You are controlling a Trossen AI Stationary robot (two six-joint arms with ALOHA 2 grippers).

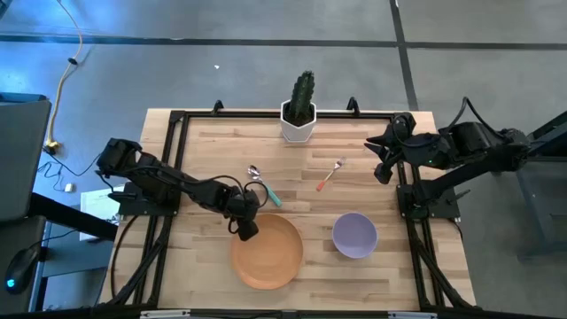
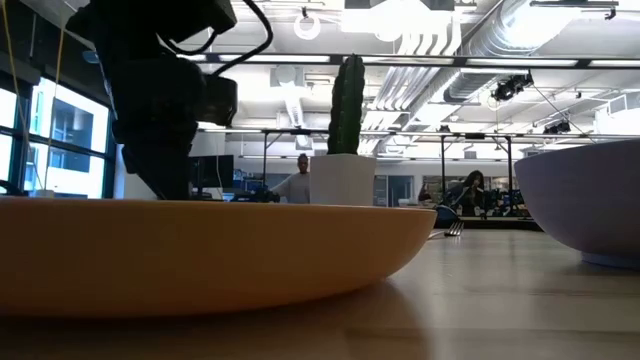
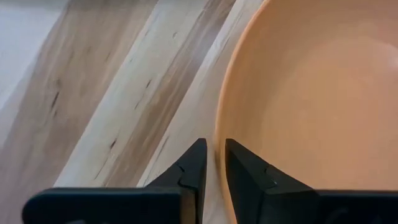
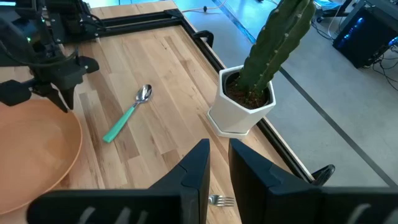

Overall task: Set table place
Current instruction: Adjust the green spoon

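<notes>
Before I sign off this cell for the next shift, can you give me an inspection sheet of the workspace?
Surface: table of light wooden planks with a black rail frame.
Job's things: orange plate, lilac bowl, teal-handled spoon, orange-handled fork, all apart.
Clutter: potted cactus at the far edge.
Grippers: left claw straddles the plate's rim, fingers narrowly apart; right claw waits at the right rail.
Cables: yellow cable on the floor.
Surroundings: person far behind.
</notes>
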